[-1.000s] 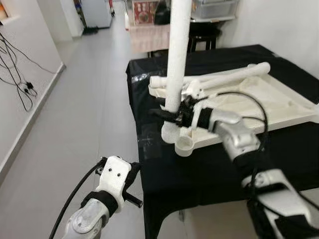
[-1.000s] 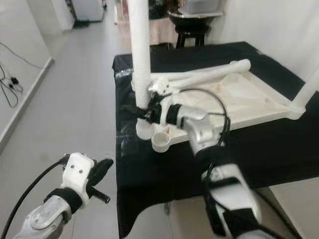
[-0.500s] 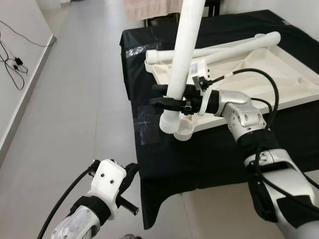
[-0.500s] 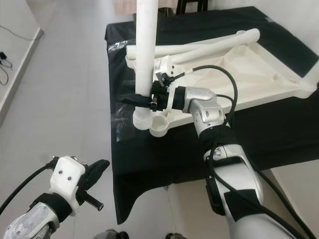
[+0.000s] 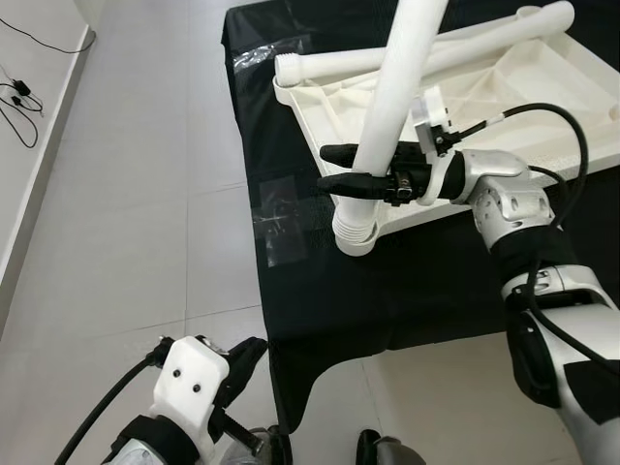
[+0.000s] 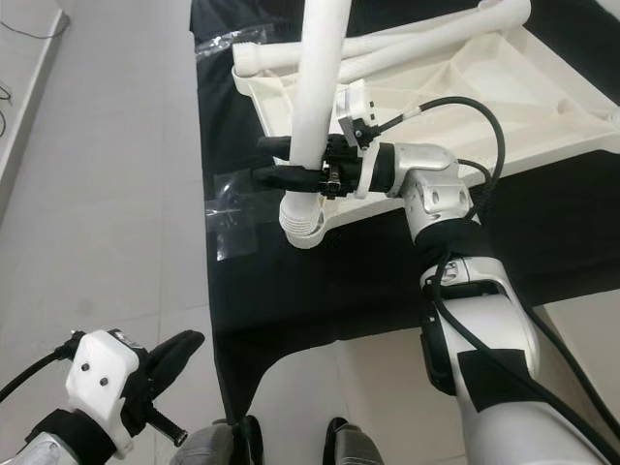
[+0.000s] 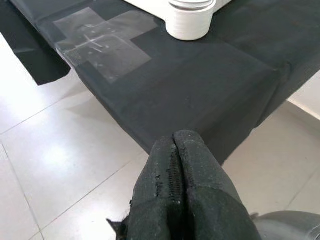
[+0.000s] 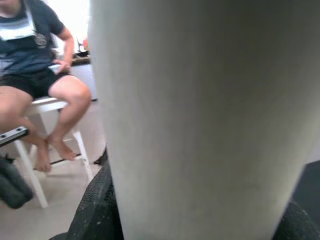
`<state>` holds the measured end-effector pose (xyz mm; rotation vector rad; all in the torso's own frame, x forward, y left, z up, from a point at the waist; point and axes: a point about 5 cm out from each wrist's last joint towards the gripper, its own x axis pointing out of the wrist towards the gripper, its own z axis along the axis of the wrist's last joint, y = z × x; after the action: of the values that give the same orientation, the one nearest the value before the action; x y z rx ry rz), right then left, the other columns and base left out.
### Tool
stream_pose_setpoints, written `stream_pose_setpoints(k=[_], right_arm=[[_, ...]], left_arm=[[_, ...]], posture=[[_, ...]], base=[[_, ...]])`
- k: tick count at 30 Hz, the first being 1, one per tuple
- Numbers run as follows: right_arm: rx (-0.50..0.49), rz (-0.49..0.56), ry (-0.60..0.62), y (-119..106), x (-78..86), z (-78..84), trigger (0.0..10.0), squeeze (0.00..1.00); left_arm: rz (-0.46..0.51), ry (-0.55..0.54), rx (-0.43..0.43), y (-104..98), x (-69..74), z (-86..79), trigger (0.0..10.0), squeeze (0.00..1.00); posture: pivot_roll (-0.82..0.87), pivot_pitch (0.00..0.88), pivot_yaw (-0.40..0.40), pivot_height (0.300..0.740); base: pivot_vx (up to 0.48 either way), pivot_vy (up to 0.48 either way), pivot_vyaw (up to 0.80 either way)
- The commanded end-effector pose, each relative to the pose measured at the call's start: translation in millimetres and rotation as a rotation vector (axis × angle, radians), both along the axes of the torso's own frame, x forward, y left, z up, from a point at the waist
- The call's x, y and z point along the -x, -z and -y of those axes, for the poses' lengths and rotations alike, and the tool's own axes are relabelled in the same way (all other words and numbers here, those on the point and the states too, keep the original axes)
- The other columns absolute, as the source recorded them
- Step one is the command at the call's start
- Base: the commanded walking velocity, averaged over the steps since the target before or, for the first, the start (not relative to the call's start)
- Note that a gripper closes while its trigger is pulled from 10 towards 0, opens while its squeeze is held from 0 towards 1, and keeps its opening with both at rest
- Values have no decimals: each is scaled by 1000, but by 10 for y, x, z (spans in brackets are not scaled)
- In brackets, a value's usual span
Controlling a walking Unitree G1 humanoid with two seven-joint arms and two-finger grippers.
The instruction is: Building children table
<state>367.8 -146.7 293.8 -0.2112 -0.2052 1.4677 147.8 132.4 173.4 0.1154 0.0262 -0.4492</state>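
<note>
An upturned white table top (image 5: 542, 107) lies on a table under a black cloth (image 5: 407, 291). My right gripper (image 5: 334, 167) is shut on a long white table leg (image 5: 397, 97), one finger on each side of it. The leg stands tilted, and its ribbed lower end (image 5: 354, 231) sits at the table top's near corner. In the right wrist view the leg (image 8: 200, 125) is close up between the black fingers (image 8: 95, 210). Two more white legs (image 5: 455, 48) lie across the table top. My left gripper (image 7: 175, 145) hangs shut and holds nothing, low beside the table's near corner.
A patch of clear tape (image 5: 281, 218) is stuck on the cloth near the leg's end. Grey tiled floor (image 5: 126, 194) lies to the left, with cables (image 5: 15, 97) by the wall. A person (image 8: 35, 75) sits on a white stool. My feet (image 5: 378, 450) are at the table's edge.
The camera has tilted down and come closer to the table. The leg's lower end has shifted from beside the corner socket to on top of it, and the leg leans more.
</note>
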Motion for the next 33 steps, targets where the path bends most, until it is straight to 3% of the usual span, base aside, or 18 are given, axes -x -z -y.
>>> stream_pose_setpoints(k=[1, 5, 7, 10, 23, 28, 33], right_arm=[[54, -41, -50, 101, 16, -9, 10000, 0], [62, -38, -58, 98, 18, -9, 10000, 0], [105, -24, -82, 112, 30, -42, 10000, 0], [250, 40, -149, 141, 64, -183, 10000, 0], [410, 143, -254, -3, 144, -427, 10000, 0], [381, 146, -269, -74, 144, -500, 10000, 0], [283, 127, -221, -84, 53, -545, 10000, 0]], left_arm=[[-29, 7, -13, 13, 52, -24, 10000, 0], [-30, 8, -11, 11, 56, -24, 10000, 0], [-31, 11, -8, 7, 59, -23, 10000, 0], [-33, 18, -1, -2, 67, -15, 10000, 0], [-30, 19, 10, 2, 55, 7, 10000, 0], [-28, 20, 16, 5, 41, 17, 10000, 0], [-27, 21, 19, 11, 27, 30, 10000, 0]], posture=[[114, 366, 73, 740], [114, 366, 73, 740], [110, 369, 74, 740], [103, 369, 69, 740], [78, 354, 50, 740], [73, 348, 48, 740], [70, 338, 44, 740]], base=[[0, 0, 0], [0, 0, 0], [0, 0, 0], [0, 0, 0], [0, 0, 0], [0, 0, 0], [0, 0, 0]])
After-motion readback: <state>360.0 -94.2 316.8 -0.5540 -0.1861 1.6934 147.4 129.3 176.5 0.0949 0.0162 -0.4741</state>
